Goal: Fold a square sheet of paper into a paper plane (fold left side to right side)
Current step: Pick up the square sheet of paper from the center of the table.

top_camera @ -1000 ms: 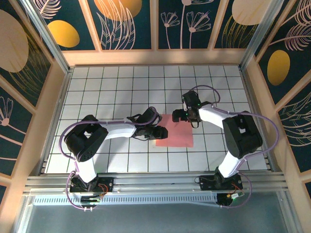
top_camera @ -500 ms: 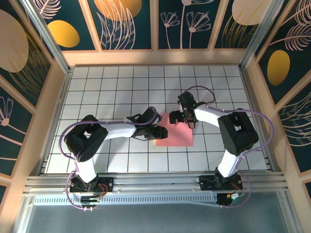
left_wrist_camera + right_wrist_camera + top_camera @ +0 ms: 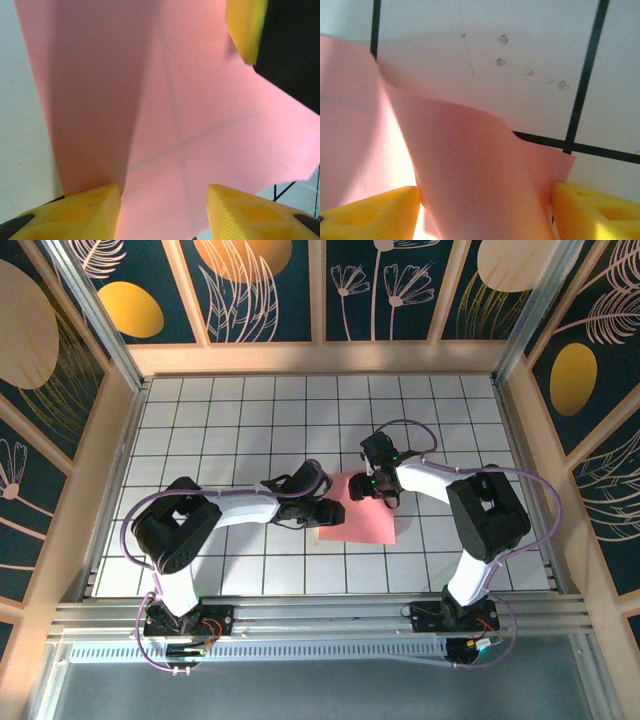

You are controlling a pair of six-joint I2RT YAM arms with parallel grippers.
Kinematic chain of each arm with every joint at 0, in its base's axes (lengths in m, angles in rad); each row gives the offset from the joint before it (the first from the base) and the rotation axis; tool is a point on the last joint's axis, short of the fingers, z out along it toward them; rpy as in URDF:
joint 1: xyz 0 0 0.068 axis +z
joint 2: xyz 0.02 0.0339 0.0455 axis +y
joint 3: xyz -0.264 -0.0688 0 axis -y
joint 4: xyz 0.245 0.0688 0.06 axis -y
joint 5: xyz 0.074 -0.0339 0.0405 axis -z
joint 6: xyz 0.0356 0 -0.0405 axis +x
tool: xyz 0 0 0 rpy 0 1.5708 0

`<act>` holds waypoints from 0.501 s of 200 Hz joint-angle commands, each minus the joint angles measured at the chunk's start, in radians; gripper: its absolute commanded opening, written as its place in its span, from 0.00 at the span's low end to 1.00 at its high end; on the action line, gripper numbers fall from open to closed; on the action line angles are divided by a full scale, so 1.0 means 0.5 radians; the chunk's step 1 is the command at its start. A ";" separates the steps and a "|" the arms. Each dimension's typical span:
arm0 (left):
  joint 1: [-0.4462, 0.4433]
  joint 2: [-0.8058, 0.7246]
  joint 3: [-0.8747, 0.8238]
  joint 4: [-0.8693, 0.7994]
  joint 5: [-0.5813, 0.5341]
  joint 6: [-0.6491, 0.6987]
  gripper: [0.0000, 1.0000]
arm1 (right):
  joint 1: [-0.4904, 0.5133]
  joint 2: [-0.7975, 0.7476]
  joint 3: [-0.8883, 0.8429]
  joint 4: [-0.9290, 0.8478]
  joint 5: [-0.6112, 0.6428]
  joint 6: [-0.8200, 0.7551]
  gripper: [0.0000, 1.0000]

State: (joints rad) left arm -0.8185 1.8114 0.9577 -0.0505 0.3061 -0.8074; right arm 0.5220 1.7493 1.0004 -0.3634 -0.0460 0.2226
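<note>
Since a second ago the right gripper (image 3: 372,487) has slid left along the white grid-tiled table (image 3: 250,420) to the far edge of the thin salmon-pink square sheet of paper (image 3: 365,523), while the left gripper (image 3: 332,512) stays at the sheet's left edge. From the left wrist, the creased pink sheet (image 3: 175,125) runs flat between and beneath the left gripper (image 3: 162,200), whose jaws stand roughly half apart and pinch nothing. From the right wrist, a lifted curl of the sheet (image 3: 470,165) fills the gap of the right gripper (image 3: 485,200), its yellow fingers (image 3: 375,210) still apart on either side of the curl above the tiles (image 3: 485,60).
</note>
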 commanded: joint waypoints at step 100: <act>0.504 -0.657 -0.313 0.261 0.083 -0.015 0.68 | -0.224 -0.193 -0.110 0.141 -0.797 0.090 0.27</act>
State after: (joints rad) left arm -0.6319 1.5318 0.8783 0.0162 0.2920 -0.8097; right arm 0.4389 1.6997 0.9649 -0.3408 -0.3058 0.2424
